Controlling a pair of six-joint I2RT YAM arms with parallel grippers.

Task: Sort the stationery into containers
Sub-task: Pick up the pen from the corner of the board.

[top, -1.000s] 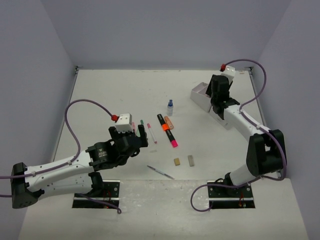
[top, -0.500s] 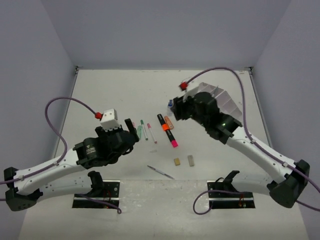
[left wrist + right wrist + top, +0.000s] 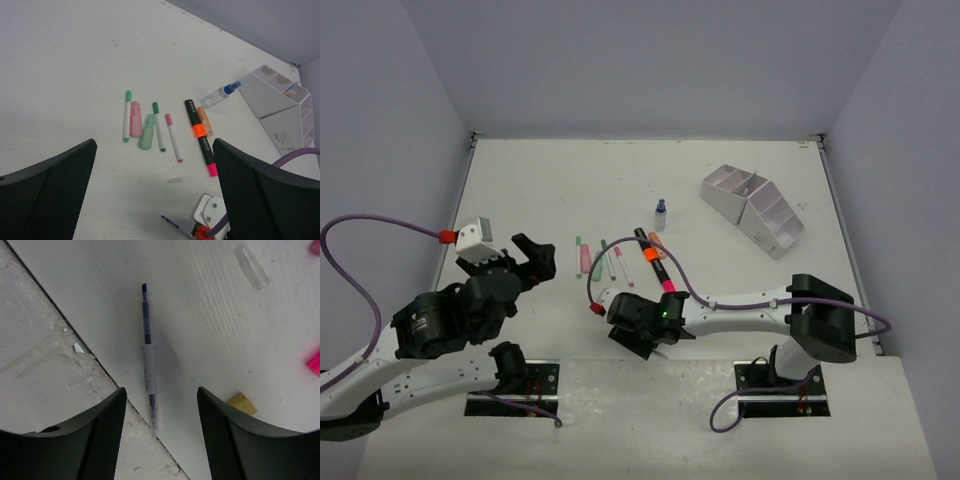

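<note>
Pick-up step: right pincer point(image 3: 161, 400) spread wide astride thin pen point(image 3: 149, 365) at surface's point(image 3: 520, 190) 6 o'clock edge; next, likely descend and close; left pincer point(image 3: 534, 254) likewise spread, empty.

A white plastic desk organizer point(image 3: 756, 209) with divided open-top compartments is sitting at the far right, and a small clear blue-capped bottle point(image 3: 220, 95) is sitting apart to its left. A pastel pink highlighter point(image 3: 135, 119), a pastel green highlighter point(image 3: 147, 131), thin white pens point(image 3: 159, 126) and two end-to-end black markers with orange and pink caps point(image 3: 200, 137) are lying side by side mid-table. A slim dark-blue pen point(image 3: 148, 375) is lying at the near table edge, near a tan eraser point(image 3: 242, 403).
</note>
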